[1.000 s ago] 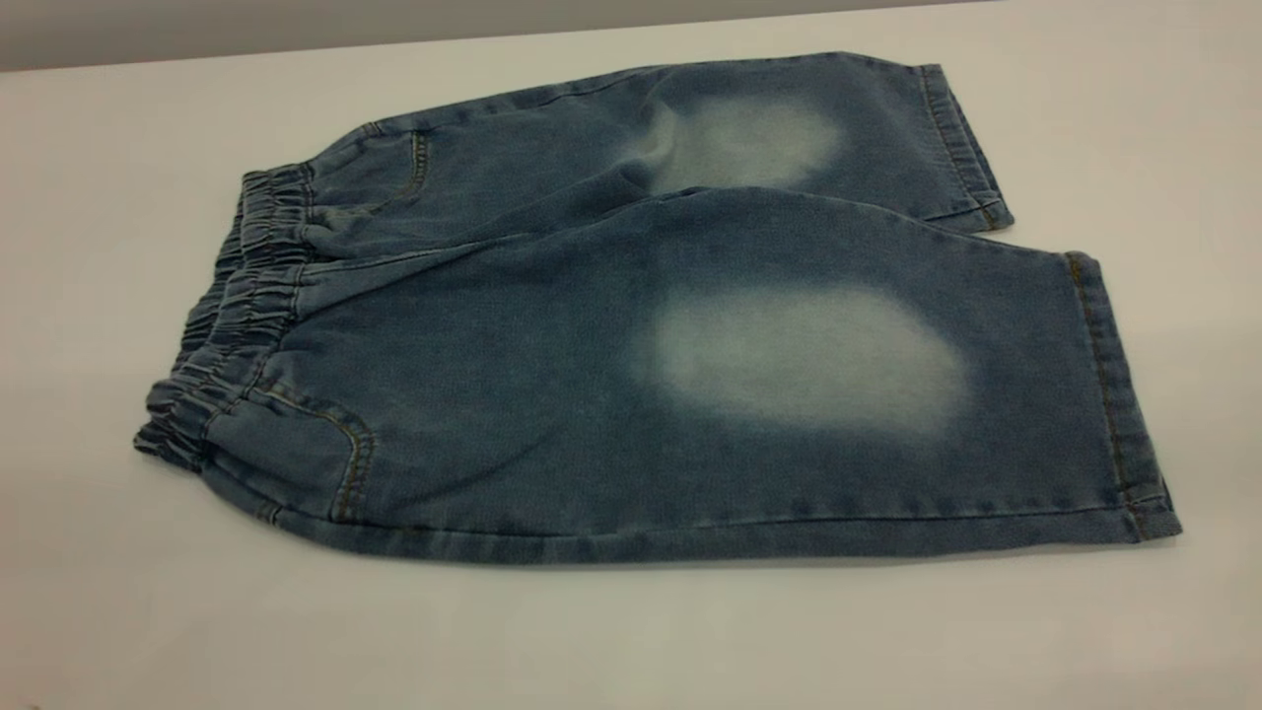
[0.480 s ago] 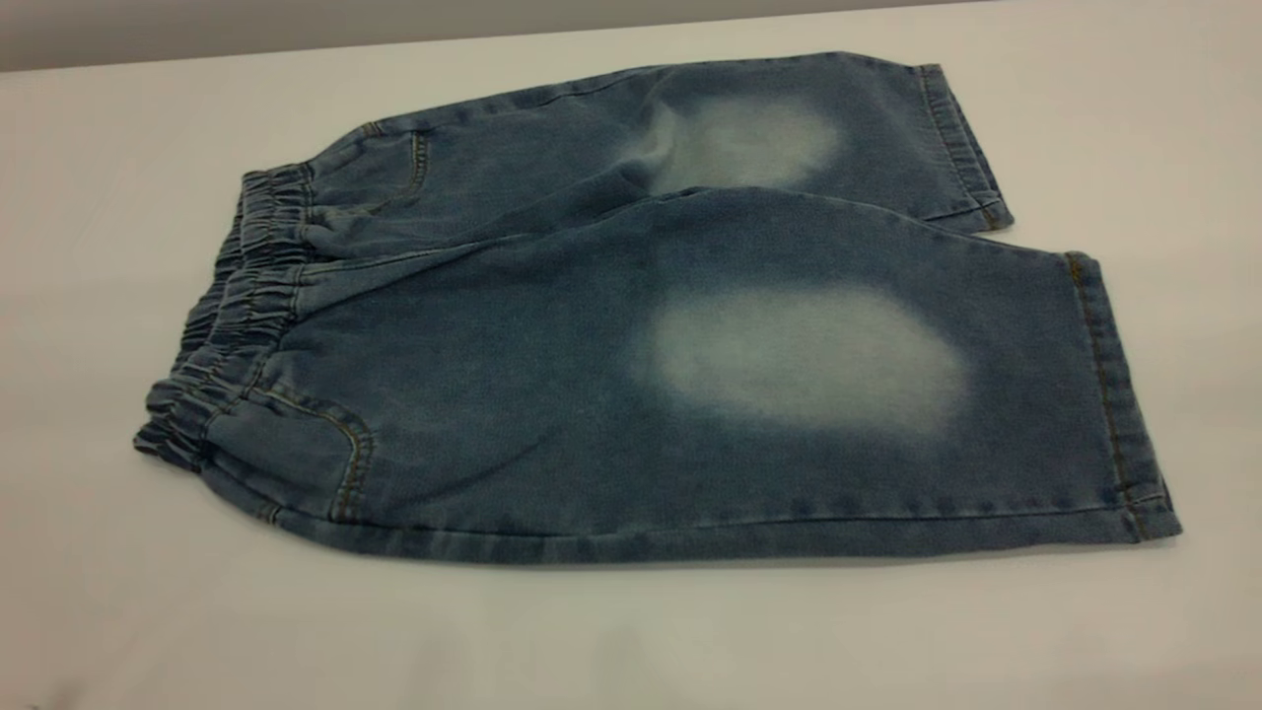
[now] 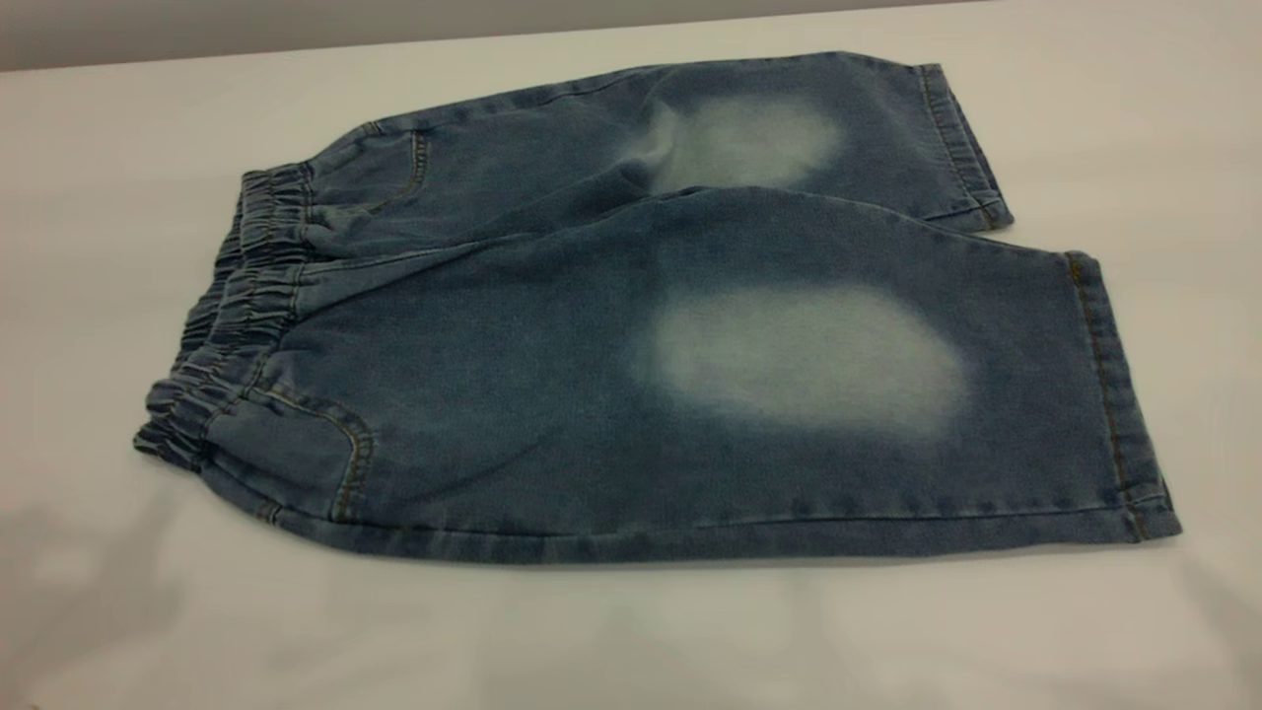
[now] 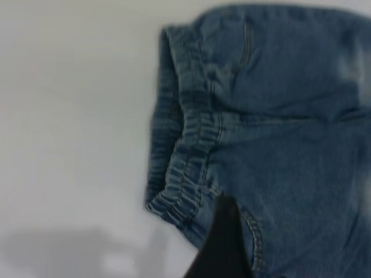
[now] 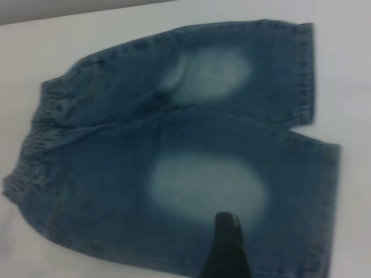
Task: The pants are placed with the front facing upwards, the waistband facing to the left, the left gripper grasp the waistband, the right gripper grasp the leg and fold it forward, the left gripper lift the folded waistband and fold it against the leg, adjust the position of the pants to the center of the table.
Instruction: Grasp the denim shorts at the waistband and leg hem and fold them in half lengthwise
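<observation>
The blue denim pants [image 3: 513, 394] lie flat on the white table [image 3: 631, 641], front up, with two pale faded ovals showing. The ruffled waistband [image 3: 232, 325] points left and the leg hems [image 3: 1109, 394] point right. Neither gripper shows in the exterior view. In the left wrist view a dark part of my left gripper [image 4: 223, 237] hovers over the waistband [image 4: 185, 150], close to the near pocket seam. In the right wrist view a dark part of my right gripper [image 5: 227, 237] hangs over the near leg [image 5: 208, 185], below its pale oval. Nothing is gripped.
Bare white tabletop surrounds the pants on all sides. The table's far edge [image 3: 296, 44] meets a grey wall behind. Soft shadows lie on the table's front left [image 3: 69, 572] and front right [image 3: 1213, 592].
The pants have not moved. Faint shadows have spread onto the front of the table at left and right.
</observation>
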Available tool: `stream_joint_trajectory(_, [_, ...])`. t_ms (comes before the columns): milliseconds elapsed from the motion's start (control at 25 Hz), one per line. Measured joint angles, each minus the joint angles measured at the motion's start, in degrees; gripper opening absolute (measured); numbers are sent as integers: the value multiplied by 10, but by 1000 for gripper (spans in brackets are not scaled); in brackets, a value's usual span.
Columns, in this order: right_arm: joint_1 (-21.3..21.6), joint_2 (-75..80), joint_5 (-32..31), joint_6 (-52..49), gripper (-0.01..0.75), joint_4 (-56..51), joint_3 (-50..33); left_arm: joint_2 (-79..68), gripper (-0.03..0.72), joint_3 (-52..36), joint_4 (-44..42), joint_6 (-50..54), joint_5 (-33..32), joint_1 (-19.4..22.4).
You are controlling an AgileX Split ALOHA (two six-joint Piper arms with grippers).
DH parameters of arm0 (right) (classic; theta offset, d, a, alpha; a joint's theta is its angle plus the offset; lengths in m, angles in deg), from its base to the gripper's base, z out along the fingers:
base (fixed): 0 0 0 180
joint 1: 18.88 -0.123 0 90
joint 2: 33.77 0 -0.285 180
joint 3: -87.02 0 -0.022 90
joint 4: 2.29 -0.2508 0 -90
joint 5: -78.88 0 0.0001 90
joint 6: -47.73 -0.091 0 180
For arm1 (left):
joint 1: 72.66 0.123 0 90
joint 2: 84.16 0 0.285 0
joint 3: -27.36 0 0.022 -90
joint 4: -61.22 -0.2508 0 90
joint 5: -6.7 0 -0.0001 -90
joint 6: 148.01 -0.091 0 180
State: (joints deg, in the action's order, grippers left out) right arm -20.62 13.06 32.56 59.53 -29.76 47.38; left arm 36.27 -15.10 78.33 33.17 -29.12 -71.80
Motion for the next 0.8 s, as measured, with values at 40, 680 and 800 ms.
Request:
stream_joint_trajectory(40, [0,19,7,12,489,-16,0,-21,564,4,4,0,10,0])
stream_joint_trajectory(680, [0,324,110,162,489,-162,0,-340,564,5,33,-12,157,-10])
stream_joint_trajectory(800, [0,366,118,196,489,-195,0,-389,564,5,39,-12,187,-10])
